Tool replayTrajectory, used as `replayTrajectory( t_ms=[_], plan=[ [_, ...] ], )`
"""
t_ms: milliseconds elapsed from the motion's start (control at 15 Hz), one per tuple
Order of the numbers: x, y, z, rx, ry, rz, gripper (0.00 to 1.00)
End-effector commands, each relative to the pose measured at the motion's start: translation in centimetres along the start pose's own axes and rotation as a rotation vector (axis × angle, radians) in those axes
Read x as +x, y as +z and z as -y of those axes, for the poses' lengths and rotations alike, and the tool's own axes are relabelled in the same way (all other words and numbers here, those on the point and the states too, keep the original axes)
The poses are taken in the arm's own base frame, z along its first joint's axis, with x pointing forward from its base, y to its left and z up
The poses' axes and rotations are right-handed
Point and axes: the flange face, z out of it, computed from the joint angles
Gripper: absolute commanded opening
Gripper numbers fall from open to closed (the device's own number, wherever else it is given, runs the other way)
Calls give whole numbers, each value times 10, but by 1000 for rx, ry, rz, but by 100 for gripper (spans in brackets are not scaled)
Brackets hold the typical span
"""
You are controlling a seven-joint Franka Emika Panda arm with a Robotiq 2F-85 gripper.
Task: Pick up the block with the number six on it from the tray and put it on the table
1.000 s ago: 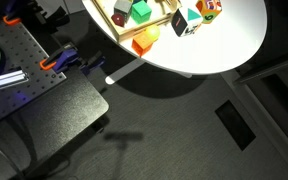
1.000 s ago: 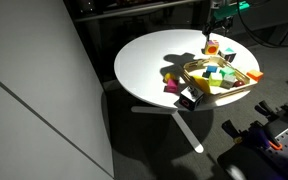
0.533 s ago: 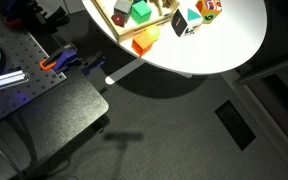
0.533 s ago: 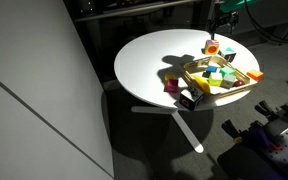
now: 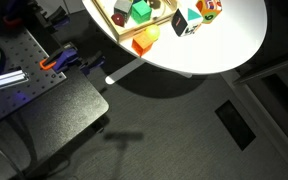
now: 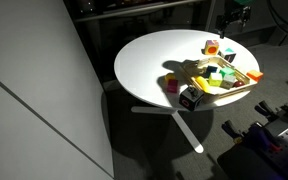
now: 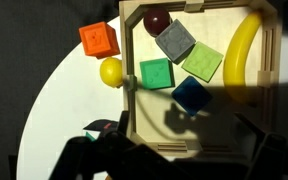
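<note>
The red-orange block sits on the white table, just outside the tan wooden tray near its corner. In an exterior view the block lies on the table beyond the tray. My gripper is open and empty, its dark fingers spread over the tray's near end. In that exterior view the gripper hangs high above the table's far edge, clear of the block.
A yellow ball lies against the tray's outer wall. Inside the tray are green, grey, lime and blue blocks and a yellow curved piece. More blocks lie by the tray.
My gripper has moved up and sideways away from the patterned block at the table's far side, which stays on the table where it was.
</note>
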Motion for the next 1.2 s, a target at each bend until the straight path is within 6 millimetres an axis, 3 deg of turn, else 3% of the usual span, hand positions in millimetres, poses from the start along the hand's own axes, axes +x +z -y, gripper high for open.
replayTrajectory(
  t_ms=[0,667,800,867,1133],
  plan=[
    [-39,-13,-8,25,-8,-21,100],
    [-96,-52,-23,98,-4,-150,100],
    [-101,-55,-25,97,-11,-164,100],
    [-90,-52,-20,76,3,-137,100],
    [-96,-54,-21,79,-1,-149,100]
  ],
)
